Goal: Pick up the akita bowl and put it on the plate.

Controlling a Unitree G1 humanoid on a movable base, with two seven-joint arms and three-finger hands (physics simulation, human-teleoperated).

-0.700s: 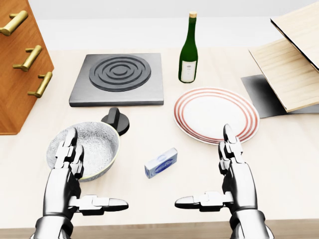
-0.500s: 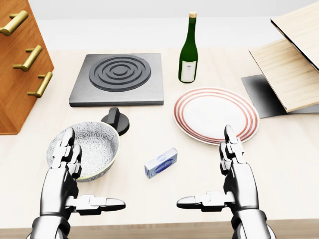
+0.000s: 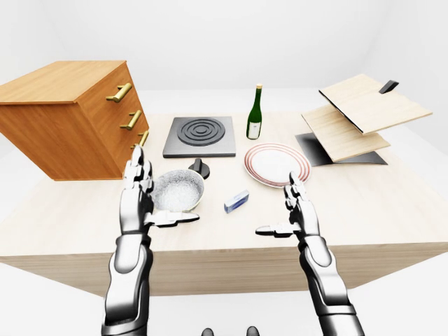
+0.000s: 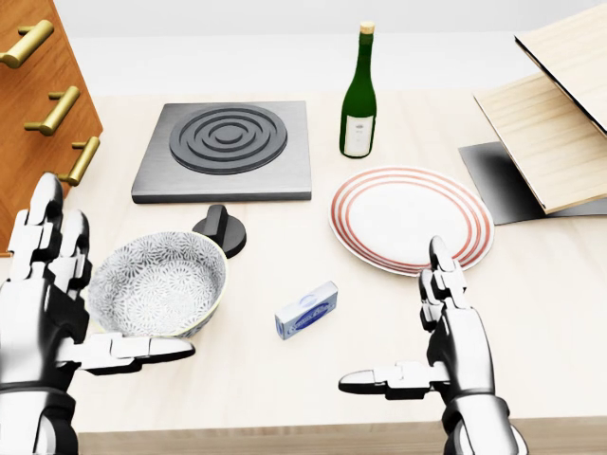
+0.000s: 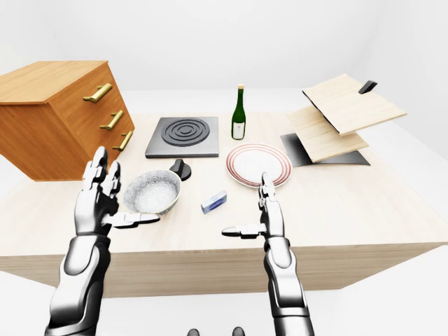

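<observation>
The akita bowl [image 4: 161, 282], white with a grey flower pattern, sits on the table at the lower left of the head view. My left hand [image 4: 90, 294] is open just left of it, fingers upright, thumb stretched under the bowl's near rim, not closed round it. The white plate [image 4: 412, 216] with red rings lies to the right of the bowl, flat on the table. My right hand [image 4: 417, 327] is open below the plate's near edge, holding nothing.
A small blue-and-white box [image 4: 306, 310] lies between bowl and plate. A black knob [image 4: 221, 228] stands above the bowl, a dark stove slab [image 4: 226, 150] beyond it, a green wine bottle [image 4: 358, 92] above the plate. Wooden drawers [image 4: 38, 114] stand at left, tilted boards [image 4: 550, 114] at right.
</observation>
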